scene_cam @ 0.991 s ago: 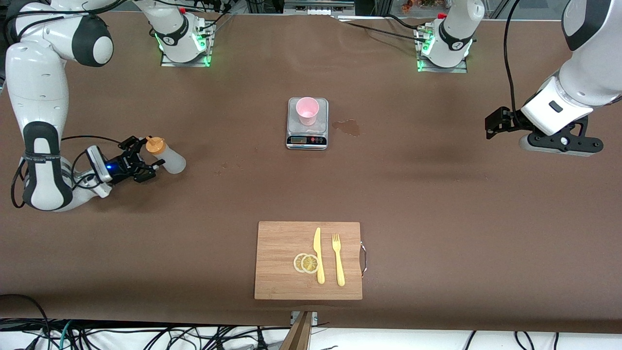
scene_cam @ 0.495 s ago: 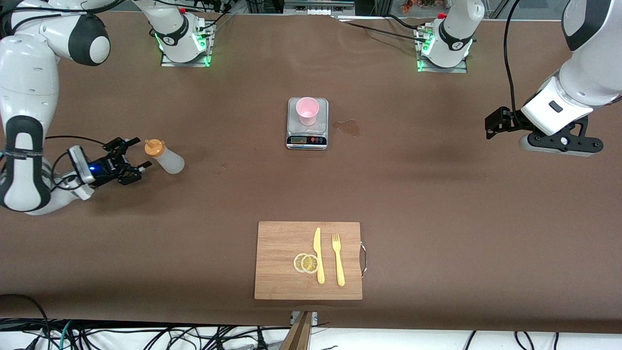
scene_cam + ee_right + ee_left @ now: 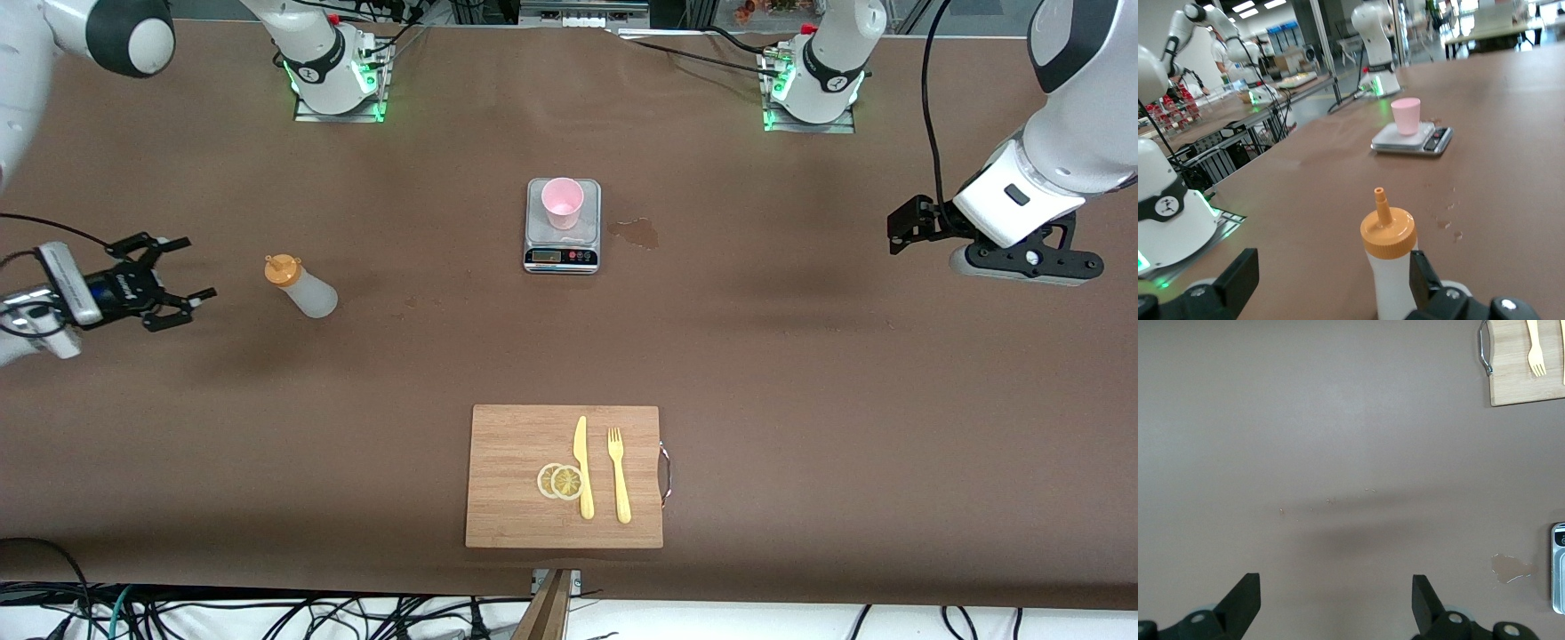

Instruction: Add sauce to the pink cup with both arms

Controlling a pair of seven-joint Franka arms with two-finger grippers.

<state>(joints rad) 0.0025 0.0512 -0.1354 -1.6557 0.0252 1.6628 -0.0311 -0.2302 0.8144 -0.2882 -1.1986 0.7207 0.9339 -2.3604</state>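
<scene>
The sauce stands upright on the brown table, left of middle in the front view, free of any grip. The right gripper sits at the left edge of that frame, fingers spread wide and pointing at the bottle with a clear gap between them, holding nothing. In the right wrist view the bottle shows low in the centre: a translucent whitish plastic body under a ribbed orange cap with a narrow nozzle.

The pink cup stands upper centre of the front frame on a grey kitchen scale, well apart from the bottle. It is smooth, tapered and has no handle. The scale has a metal plate and a dark display strip whose writing is too small to read. A small wet stain marks the cloth just beside it.

The left gripper waits at the right edge of the front view, jaws wide and empty, over bare table.

Low in the centre lies a wooden cutting board with a metal handle, carrying a yellow plastic knife, a fork and two lemon slices.
</scene>
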